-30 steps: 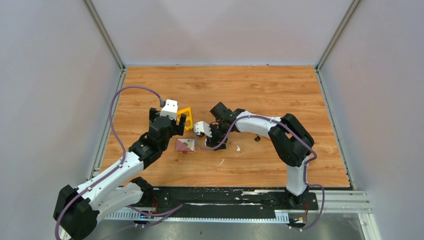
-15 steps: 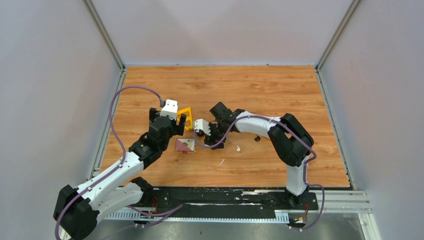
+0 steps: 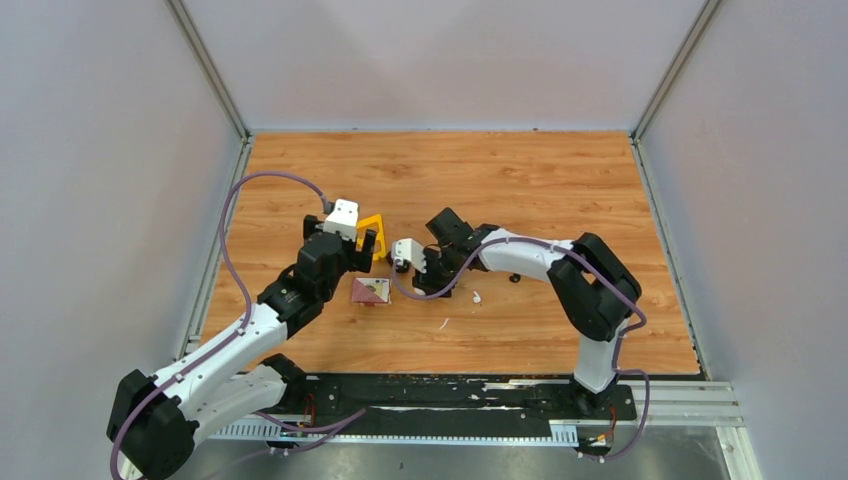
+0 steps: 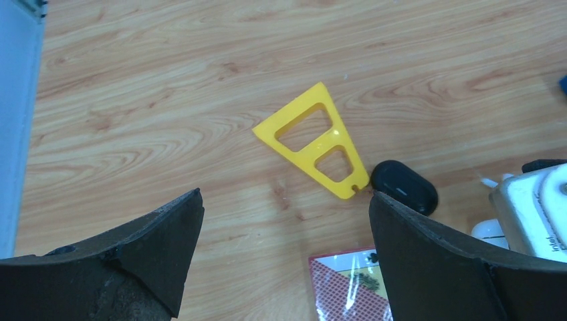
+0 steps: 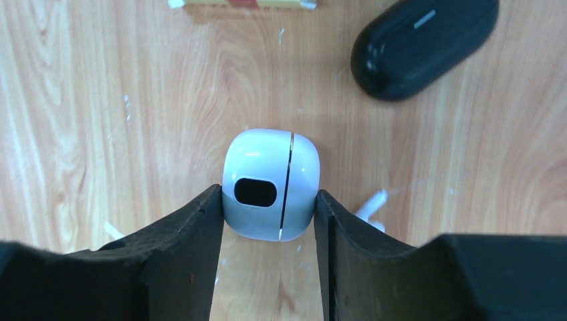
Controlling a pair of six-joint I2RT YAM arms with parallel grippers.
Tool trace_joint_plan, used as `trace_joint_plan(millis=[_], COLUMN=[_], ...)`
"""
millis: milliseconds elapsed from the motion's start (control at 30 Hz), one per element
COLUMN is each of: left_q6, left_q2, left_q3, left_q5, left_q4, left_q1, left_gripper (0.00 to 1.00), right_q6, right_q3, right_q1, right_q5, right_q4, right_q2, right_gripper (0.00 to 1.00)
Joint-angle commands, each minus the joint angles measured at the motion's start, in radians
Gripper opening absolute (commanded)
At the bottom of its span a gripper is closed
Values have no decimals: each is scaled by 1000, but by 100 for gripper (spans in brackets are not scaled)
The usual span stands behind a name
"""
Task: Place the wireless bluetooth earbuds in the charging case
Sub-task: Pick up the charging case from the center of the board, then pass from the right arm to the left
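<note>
The charging case (image 5: 271,182) is a white rounded case with its lid shut and a dark oval spot on its near face. It rests on the wooden table, and my right gripper (image 5: 269,200) is shut on it, a black finger pressed against each side. In the top view the case is hidden under the right gripper (image 3: 428,284). One small white earbud (image 3: 477,296) lies on the table just right of that gripper; a second earbud (image 5: 371,204) peeks out behind the right finger. My left gripper (image 4: 284,200) hangs open and empty over bare wood.
A black oval pebble-like object (image 5: 424,43) lies beyond the case. A yellow triangular frame (image 4: 311,150) and a red patterned card pack (image 3: 370,290) sit near the left gripper. A thin white sliver (image 3: 443,323) lies nearer the front.
The right gripper's fingers have drawn in onto the case, and the right arm has shifted slightly. The left arm has shifted slightly too.
</note>
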Motion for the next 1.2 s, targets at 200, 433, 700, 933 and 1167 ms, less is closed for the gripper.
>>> trace_joint_plan(millis=[200,433,700,933,1167], left_q6=[-129,-275,-555,-797,-899], left_q2=[50,162,202,294,390], left_q3=[14,41,-20,-39,-19], left_q5=[562,883,977,1031,1130], left_q4=[149,264,496,641,781], left_q1=[0,5,24,81,81], left_gripper=[100,94,92,87,78], right_q6=[2,37,12,33,42], right_q3=[-23,-11,-19,9,25], right_q1=[2,1,0,1,2], right_q5=[96,122,153,125,93], right_q4=[-85,-113,-161,-197,-203], right_q2=[-353,-430,-487,-521,-524], right_gripper=[31,31,31,31,31])
